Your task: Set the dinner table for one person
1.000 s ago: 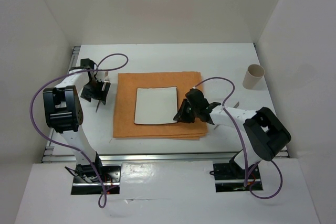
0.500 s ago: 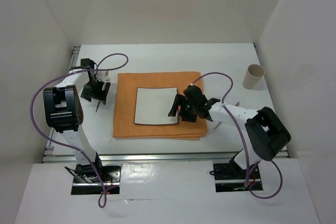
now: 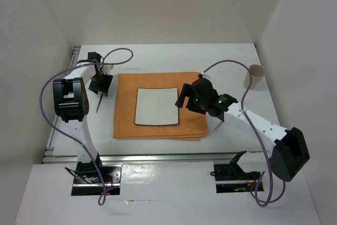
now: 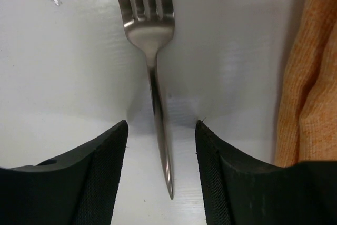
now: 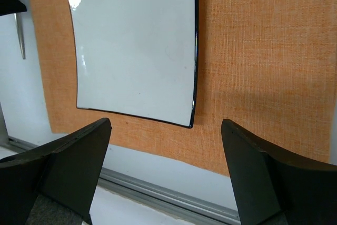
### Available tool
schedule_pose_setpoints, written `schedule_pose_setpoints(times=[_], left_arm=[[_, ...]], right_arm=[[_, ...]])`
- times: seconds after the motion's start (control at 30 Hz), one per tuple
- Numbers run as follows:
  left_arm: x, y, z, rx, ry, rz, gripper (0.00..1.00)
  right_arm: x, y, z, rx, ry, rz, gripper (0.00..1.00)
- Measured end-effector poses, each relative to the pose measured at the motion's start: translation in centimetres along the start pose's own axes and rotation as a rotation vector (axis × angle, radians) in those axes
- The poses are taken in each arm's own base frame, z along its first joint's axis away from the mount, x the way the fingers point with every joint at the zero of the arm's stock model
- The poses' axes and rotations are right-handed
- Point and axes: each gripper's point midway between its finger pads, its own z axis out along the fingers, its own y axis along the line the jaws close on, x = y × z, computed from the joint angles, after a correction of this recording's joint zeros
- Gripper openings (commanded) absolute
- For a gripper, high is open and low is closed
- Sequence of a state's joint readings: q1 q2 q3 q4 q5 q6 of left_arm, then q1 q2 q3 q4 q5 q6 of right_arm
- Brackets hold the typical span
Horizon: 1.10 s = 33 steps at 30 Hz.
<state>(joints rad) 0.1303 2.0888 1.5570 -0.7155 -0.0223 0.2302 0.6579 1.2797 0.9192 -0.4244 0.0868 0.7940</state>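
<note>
Straddling the fork, left fingers stand spread apart.

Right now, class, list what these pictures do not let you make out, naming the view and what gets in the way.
Top view: a thin item right of the mat, mostly under the right arm; what it is cannot be told.
Left wrist view: the fork's tine tips, cut off by the top edge.
Right wrist view: the plate's far edge, cut off by the top edge.
Top view: the cup's inside, too small to see.
</note>
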Motion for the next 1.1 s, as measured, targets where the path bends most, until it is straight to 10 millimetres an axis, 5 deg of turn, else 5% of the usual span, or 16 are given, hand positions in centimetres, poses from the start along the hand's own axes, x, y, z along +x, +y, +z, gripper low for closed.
schedule_pose_setpoints(times=[0.1,0.23,0.6,0.67,0.77,0.87,0.93,1.0,1.1], left_arm=[[-0.8,0.0,0.3,-0.005,-0.007,0.004,0.49],[-0.9,-0.1,0.4,0.007,-0.004,0.001,0.0],[1.0,-2.2,-1.7,0.205,0.025,-0.139,0.0],[0.6,-2.5,-4.0,0.227,-0.015,-0.184,0.0],[-1.0,-3.4,-10.3,0.227,-0.157,-0.226,0.0],[-3.0,-7.0,-17.3,0.253,-0.341,-0.196,0.0],[-3.2,-10.4,-19.8,0.31,-0.401,-0.164,0.0],[-2.2,-13.6,-19.8,0.375,-0.381,-0.149,0.0],[0.5,-15.6,-15.8,0.405,-0.234,-0.208,0.0]], right_arm=[[-0.8,0.0,-1.2,0.002,-0.038,-0.005,0.92],[-1.6,-0.4,-3.0,0.011,-0.079,-0.003,0.92],[-4.0,-1.8,-6.6,0.078,-0.199,0.015,0.93],[-4.0,-2.2,-7.1,0.091,-0.213,0.033,0.93],[-3.3,-3.7,-7.3,0.135,-0.217,0.068,0.94],[-1.6,-6.2,-6.8,0.224,-0.183,0.093,0.96],[-0.5,-7.8,-6.6,0.282,-0.161,0.099,0.97],[0.2,-8.9,-6.6,0.322,-0.145,0.102,0.97],[0.6,-9.4,-6.6,0.344,-0.141,0.111,0.97]])
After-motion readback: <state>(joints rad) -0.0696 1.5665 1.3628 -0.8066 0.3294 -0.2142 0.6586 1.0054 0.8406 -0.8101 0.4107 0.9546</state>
